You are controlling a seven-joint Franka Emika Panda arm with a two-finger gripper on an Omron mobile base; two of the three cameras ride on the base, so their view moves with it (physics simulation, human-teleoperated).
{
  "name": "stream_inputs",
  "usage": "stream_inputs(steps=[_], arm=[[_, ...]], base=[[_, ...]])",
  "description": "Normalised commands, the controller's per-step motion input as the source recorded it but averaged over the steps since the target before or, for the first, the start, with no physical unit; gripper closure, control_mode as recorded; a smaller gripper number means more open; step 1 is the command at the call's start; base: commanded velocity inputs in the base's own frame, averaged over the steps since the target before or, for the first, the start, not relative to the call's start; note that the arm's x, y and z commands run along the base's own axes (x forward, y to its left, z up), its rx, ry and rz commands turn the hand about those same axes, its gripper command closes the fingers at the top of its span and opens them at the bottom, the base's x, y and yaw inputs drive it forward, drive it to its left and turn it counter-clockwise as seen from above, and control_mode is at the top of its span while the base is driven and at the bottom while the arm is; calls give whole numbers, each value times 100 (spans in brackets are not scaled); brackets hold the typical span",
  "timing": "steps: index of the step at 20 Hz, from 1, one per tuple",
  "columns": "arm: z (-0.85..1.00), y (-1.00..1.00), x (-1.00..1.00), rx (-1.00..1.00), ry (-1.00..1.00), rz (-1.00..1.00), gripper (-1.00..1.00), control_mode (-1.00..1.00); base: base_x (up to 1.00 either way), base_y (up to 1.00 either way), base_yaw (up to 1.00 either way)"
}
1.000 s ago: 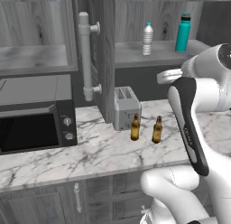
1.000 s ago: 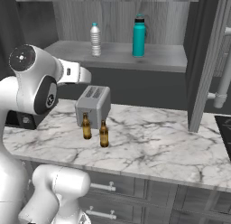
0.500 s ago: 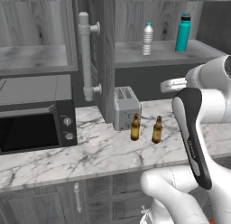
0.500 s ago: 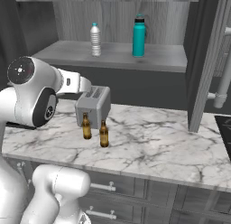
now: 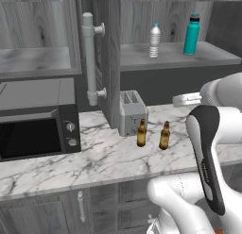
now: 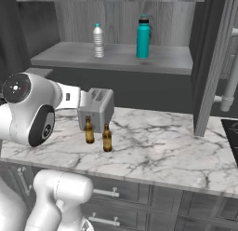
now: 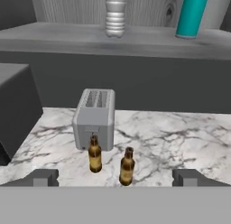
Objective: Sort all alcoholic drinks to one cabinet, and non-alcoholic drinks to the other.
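Gripper point(image 7: 115, 178) jaws spread wide, nothing held. Two beer bottles point(image 7: 94, 154) point(image 7: 127, 166) are set close together by the toaster point(image 7: 94, 118); one may be toppled while its neighbour is grasped.

The marble table point(image 5: 94, 162) carries a toaster point(image 5: 132, 113), two beer bottles point(image 5: 141, 133) point(image 5: 164, 136) and a microwave point(image 5: 38, 131); the shelf point(image 5: 160, 61) holds a water bottle point(image 5: 154, 41) and teal flask point(image 5: 191, 34).
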Motion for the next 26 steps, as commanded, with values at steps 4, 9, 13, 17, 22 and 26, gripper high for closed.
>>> stream_inputs(steps=[4, 9, 13, 17, 22, 26], arm=[[-16, -3, -29, 0, 0, 0, -100, -100], [-16, -4, -27, 0, 0, 0, -100, -100], [-13, -8, -23, 0, 0, 0, -100, -100], [-10, -9, -21, 0, 2, 0, -100, -100], [-7, -9, -15, 0, 7, 0, -100, -100], [-8, -5, -12, 0, 10, 0, -100, -100]], base=[[0, 0, 0], [0, 0, 0], [0, 0, 0], [0, 0, 0], [0, 0, 0], [0, 0, 0]])
